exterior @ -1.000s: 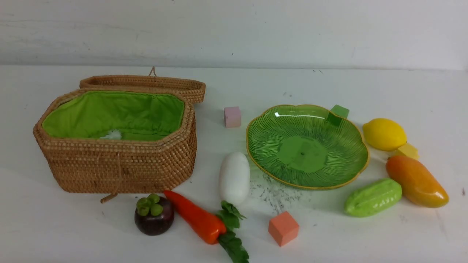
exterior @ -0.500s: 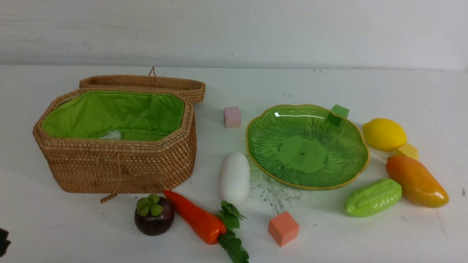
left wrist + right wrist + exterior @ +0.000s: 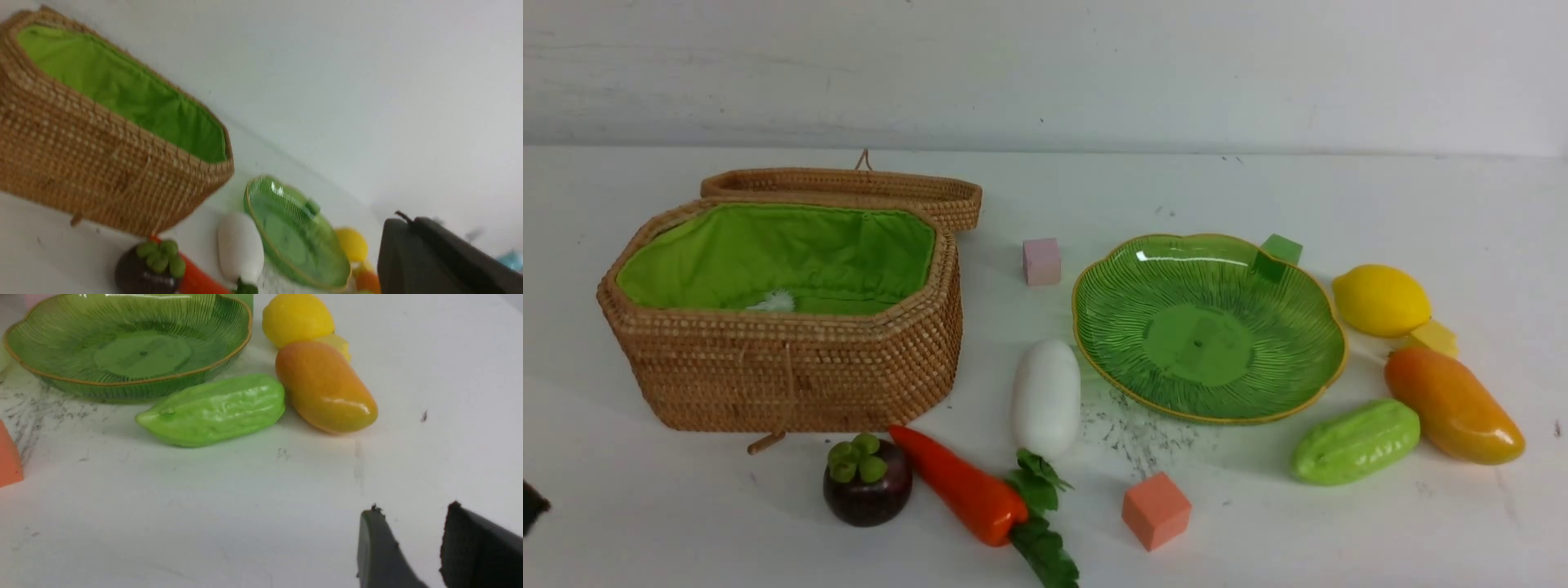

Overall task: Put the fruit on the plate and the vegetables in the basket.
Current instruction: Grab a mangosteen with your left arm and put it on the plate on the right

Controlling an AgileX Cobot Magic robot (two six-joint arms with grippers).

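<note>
Nothing is sorted: plate (image 3: 1209,331) and basket (image 3: 784,376) hold no produce. Left claw (image 3: 402,241), pressed together, empty, faces mangosteen (image 3: 143,269), carrot (image 3: 196,281), radish (image 3: 240,249); right claw (image 3: 412,508), spread, empty, faces gourd (image 3: 212,410), mango (image 3: 325,388), lemon (image 3: 297,318).

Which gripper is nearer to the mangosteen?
Left. The left gripper shows at the front view's left edge, on the mangosteen's left; the right gripper is far across, near the gourd and mango.

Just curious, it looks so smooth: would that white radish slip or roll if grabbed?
Probably slippery: the white radish looks smooth and glossy. Its rounded oblong shape could roll sideways if nudged. It seems stiff, likely moulded plastic.
</note>
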